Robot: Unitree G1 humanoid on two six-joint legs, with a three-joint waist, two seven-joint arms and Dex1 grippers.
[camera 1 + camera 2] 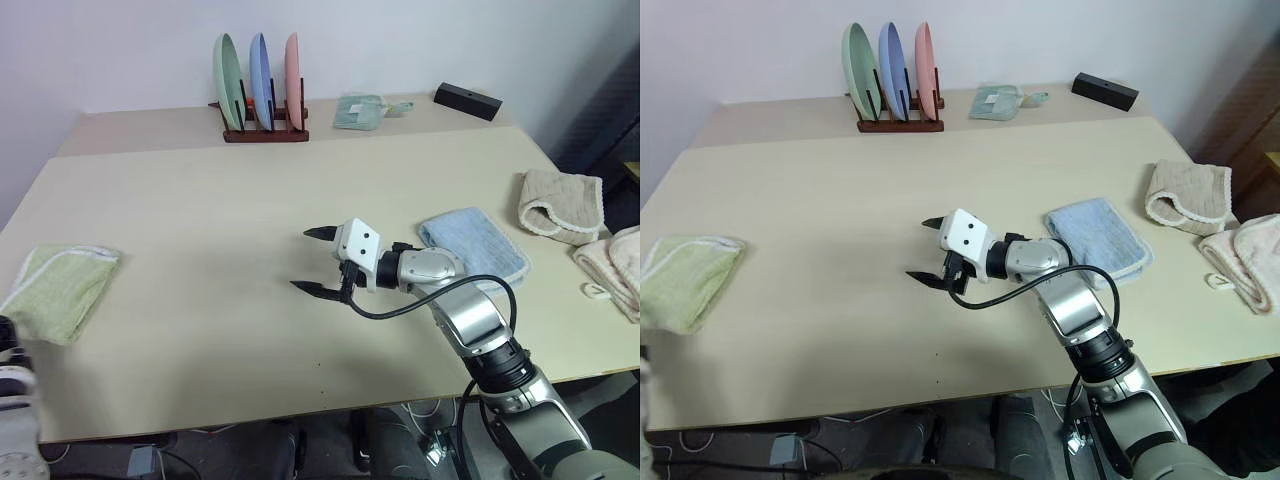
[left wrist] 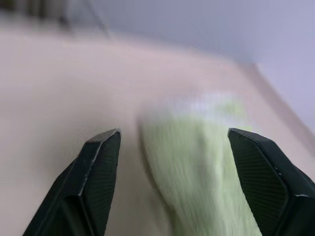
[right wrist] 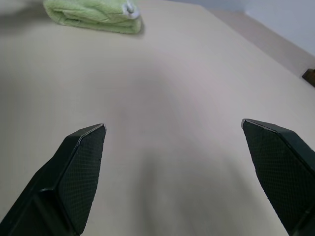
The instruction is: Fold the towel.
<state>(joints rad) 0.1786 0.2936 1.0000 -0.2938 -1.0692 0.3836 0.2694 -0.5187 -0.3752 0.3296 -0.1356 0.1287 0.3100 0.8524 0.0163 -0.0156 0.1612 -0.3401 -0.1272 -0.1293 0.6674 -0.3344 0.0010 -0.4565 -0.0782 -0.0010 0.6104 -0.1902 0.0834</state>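
A: Big picture first: a wide pale table (image 1: 250, 200) takes up the whole scene, and the towel (image 1: 60, 288) lies folded near its left edge, light green with a thin white trim.

B: Nothing is touching it. In the left wrist view the left gripper (image 2: 174, 147) has its two black fingers spread wide, with the towel lying on the table beyond them, none of it pinched.

A: And the right gripper (image 1: 316, 262) hangs over the middle of the table, pointing toward the towel's side, jaws wide apart and empty, well away from the green cloth.

B: Just behind that arm lies a folded light-blue towel (image 1: 478, 242). Farther right, near the table's edge, sit two beige towels (image 1: 560, 203).

A: At the back stands a plate rack (image 1: 262, 128) with three upright plates: green, blue, pink. To its right lie a small pale-green cloth (image 1: 360, 111) and a black box (image 1: 467, 101).
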